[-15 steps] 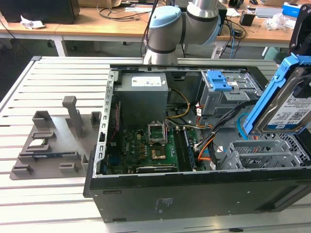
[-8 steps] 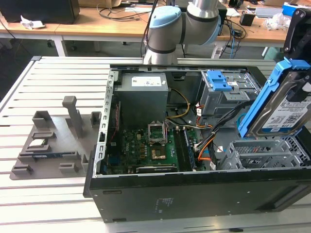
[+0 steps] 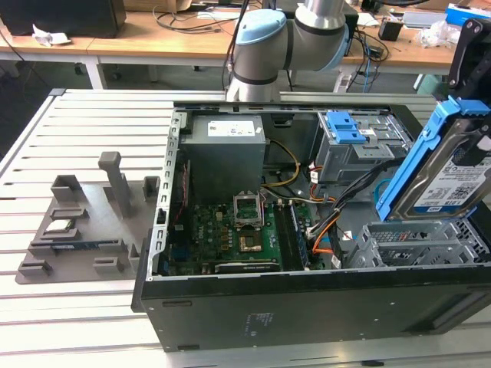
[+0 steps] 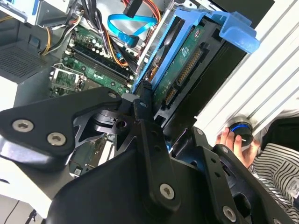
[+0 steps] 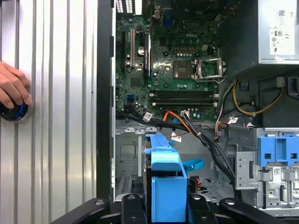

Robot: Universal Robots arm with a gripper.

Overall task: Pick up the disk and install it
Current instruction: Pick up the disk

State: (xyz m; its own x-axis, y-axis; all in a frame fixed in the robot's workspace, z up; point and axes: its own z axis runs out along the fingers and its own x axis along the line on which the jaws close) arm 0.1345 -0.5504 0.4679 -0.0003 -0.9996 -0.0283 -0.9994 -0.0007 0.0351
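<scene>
My fingers [image 4: 156,116] pinch the disk [image 3: 449,172], tilted, apparently just above the drive cage [image 3: 414,241] inside the open computer case [image 3: 307,307].

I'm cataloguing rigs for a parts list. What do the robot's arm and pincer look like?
The arm is built of silver-grey metal tube segments with a rounded light-blue cap on one joint. The pincer is matte black, made of flat angular linkage plates and fingers fastened with silver round-headed screws.
</scene>
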